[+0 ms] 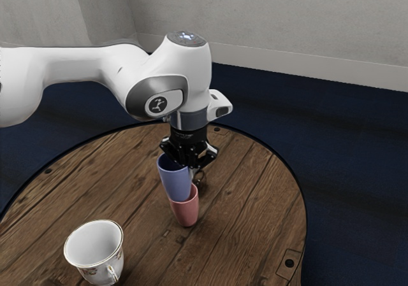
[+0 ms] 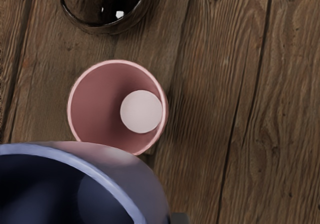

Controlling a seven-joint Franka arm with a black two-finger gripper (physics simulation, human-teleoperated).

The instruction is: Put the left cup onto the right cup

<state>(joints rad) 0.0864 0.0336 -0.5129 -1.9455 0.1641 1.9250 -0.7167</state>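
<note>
Your end effector (image 1: 190,160) grips the blue cup (image 1: 174,179) by its rim at frame centre, with the cup's base at the pink cup's (image 1: 185,211) mouth.
The blue cup hangs roughly upright. Count: one blue cup, one pink cup, one white teacup (image 1: 94,246) and one dark glass vessel (image 2: 105,4).

A lavender cup (image 1: 174,178) hangs just above an upright pink cup (image 1: 185,213).
</note>
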